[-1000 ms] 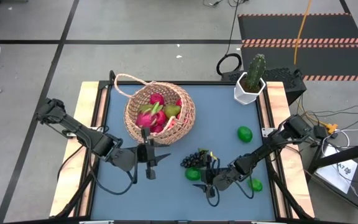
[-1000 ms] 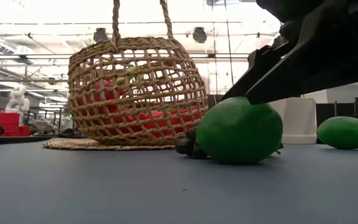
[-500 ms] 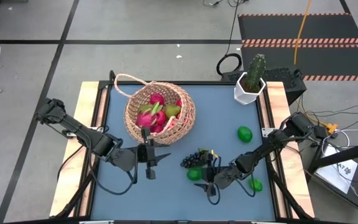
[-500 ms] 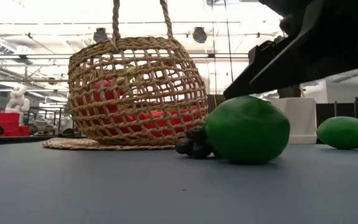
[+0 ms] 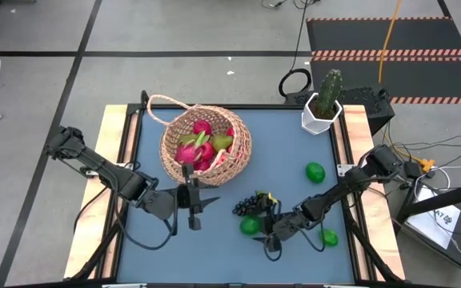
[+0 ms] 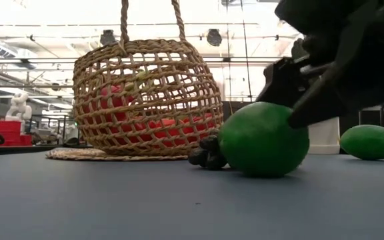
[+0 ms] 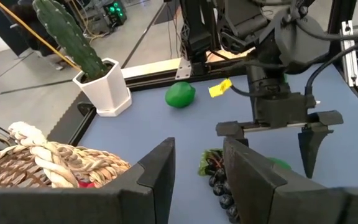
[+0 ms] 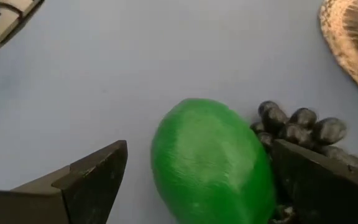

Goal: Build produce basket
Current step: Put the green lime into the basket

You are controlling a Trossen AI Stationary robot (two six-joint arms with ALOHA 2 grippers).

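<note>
Broadly, the blue table [image 5: 214, 232] fills the high view, with wooden strips along its left and right edges. On its far-left part stands the basket [image 5: 206, 146], a round woven wicker one with a thin loop handle; inside it lie pink, red and yellow-green pieces of produce [image 5: 200, 147]. In the low view its wall [image 6: 145, 100] shows red fruit through the weave. At the far-right corner sits a white pot with a cactus [image 5: 324, 102].

Both dark arms reach in from the sides. The left gripper [image 5: 192, 202] hangs just in front of the basket, near the table's middle, its fingers [image 7: 160, 171] a narrow gap apart and holding nothing. The right gripper [image 5: 270, 232] is low at the near-middle of the table, its fingers [image 8: 95, 177] spread wide on either side of a green lime [image 8: 211, 162] without closing on it.

That lime [image 6: 264, 139] rests on the table, touching a dark grape bunch [image 6: 207, 152] on its basket side. A second lime [image 5: 316, 172] lies well apart toward the right edge, and a third [image 5: 329, 237] lies near the right arm at the near-right.
</note>
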